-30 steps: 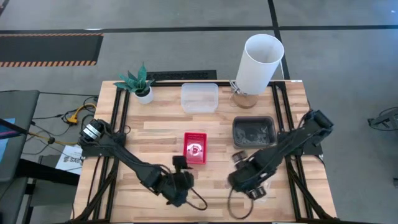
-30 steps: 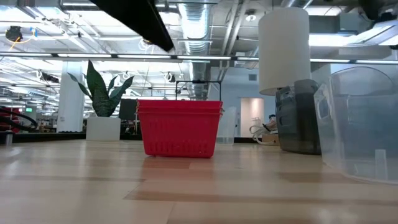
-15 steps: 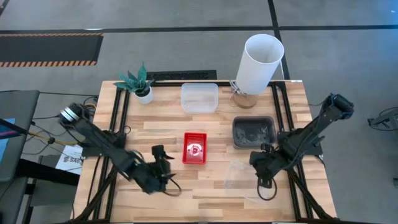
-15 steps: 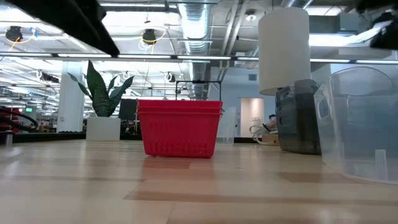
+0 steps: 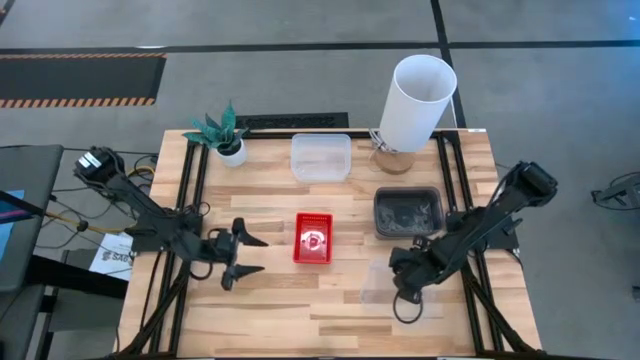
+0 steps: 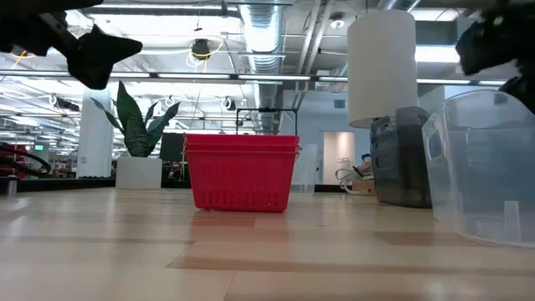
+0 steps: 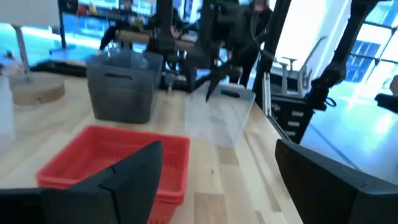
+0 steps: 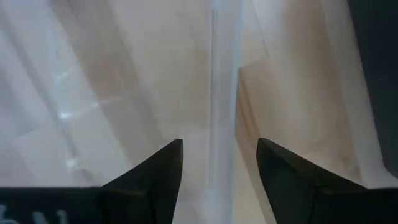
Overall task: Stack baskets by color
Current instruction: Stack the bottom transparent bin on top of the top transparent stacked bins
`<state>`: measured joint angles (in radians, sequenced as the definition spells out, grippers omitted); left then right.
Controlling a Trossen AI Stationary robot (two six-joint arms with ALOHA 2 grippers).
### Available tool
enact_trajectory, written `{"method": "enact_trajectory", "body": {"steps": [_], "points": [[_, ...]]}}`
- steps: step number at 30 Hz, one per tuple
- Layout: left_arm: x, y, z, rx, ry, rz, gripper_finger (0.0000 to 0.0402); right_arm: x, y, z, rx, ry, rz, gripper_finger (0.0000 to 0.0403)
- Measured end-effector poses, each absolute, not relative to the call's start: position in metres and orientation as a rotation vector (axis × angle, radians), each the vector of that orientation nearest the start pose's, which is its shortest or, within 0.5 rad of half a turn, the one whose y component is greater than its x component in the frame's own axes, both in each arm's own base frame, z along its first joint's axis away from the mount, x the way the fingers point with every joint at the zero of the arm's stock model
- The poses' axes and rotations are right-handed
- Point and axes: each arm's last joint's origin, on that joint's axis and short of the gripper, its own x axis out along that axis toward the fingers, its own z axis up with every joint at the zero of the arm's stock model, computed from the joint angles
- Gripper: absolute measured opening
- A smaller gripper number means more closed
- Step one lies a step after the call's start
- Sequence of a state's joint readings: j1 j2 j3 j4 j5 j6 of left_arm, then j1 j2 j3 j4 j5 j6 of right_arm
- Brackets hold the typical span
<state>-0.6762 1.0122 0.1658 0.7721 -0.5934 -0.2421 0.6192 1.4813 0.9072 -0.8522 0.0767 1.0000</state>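
Reaching from above, the right gripper hangs over the lone clear basket near the table's front; next it must pinch the rim. Low down, that basket looks see-through. Its wrist view shows open fingers straddling, probably, the wall. Left gripper waits wide beside the red baskets.

left hand back, off red baskets
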Motion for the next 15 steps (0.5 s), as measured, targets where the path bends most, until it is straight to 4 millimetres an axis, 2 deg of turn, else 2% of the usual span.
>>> {"method": "enact_trajectory", "body": {"steps": [4, 9, 11, 15], "points": [[0.149, -0.094, 0.174, -0.152, 0.042, -0.041, 0.0298, 0.214, 0.14, 0.181, 0.333, 1.391, -0.238, 0.0171], [0.15, -0.086, 0.172, -0.114, 0.042, 0.135, 0.0298, 0.224, 0.136, 0.19, 0.328, 1.353, -0.171, 0.0031], [0.15, -0.084, 0.171, -0.119, 0.049, 0.194, 0.0298, 0.227, 0.135, 0.199, 0.336, 1.324, -0.147, 0.0016], [0.15, -0.085, 0.169, -0.169, 0.056, 0.183, 0.0298, 0.234, 0.13, 0.226, 0.34, 1.246, -0.082, 0.0007]]}}
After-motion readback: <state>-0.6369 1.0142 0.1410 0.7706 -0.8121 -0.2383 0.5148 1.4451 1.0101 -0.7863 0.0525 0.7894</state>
